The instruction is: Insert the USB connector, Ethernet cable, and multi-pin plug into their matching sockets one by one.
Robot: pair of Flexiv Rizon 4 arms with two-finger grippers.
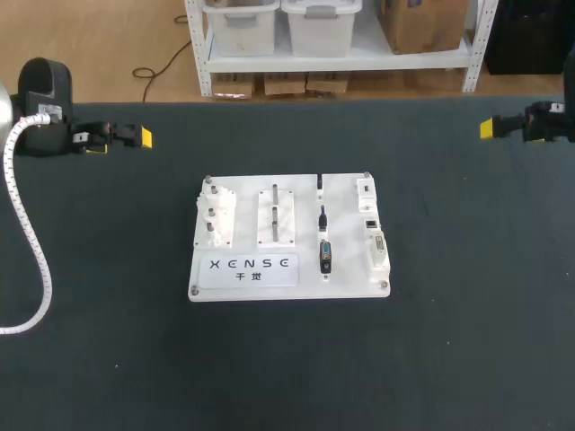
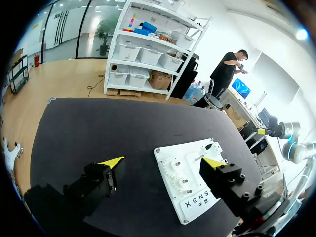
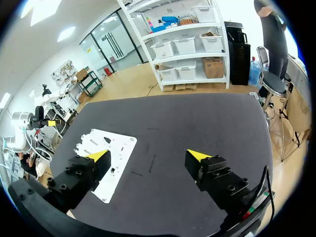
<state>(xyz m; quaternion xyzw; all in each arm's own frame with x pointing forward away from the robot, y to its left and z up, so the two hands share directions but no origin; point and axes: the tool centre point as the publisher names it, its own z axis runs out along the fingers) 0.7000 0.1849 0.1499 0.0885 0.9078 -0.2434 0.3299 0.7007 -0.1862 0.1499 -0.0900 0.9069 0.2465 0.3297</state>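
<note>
On the dark worktop (image 1: 449, 359), a white socket board (image 1: 247, 215), left claw (image 2: 162, 162) off to its left, spread wide, gripping nothing, right claw (image 3: 148, 155) to its right, likewise.

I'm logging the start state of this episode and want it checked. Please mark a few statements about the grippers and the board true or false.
1. The left gripper is open and empty. True.
2. The right gripper is shut on the multi-pin plug. False: it is open and empty, and the plug lies on the white board.
3. The gear block stands at the board's right end. False: it stands at the left end.
4. Neither gripper touches the board. True: both are well off it, one to each side.
</note>
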